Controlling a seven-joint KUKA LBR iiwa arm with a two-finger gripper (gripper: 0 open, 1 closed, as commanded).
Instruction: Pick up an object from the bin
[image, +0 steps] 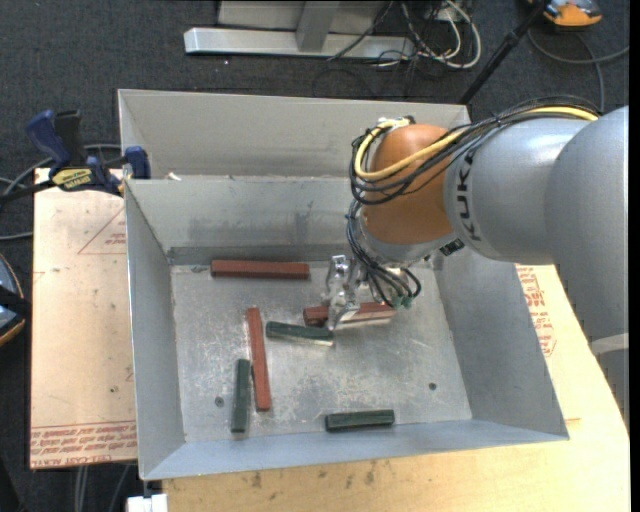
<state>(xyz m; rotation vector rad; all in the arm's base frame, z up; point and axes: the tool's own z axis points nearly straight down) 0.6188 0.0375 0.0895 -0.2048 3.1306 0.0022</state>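
The thing nearest to the task is a short red-brown bar (375, 313), which lies flat on the floor of the bin (150, 300), a little right of the middle. The gripper (338, 305) stands low near the middle of this bar, at it or just above it. I cannot tell if it is opened or closed, because the wrist with its orange cover (405, 185) and cables hides much of it. I judge this low position is for a grasp across the narrow side of the bar, as it offers the easiest hold.

A dark green bar (295, 333) lies just beside the left end, almost touching, so it could be pushed or caught by accident.

The other pieces are well apart: a long red-brown bar (260, 268) near the back wall, a second red-brown bar (259, 360) with a green bar (240, 395) beside it to the left, and one green bar (359, 421) near the front edge. To the right of the short bar the floor is bare up to the sloping wall, and straight up there is free room for lifting
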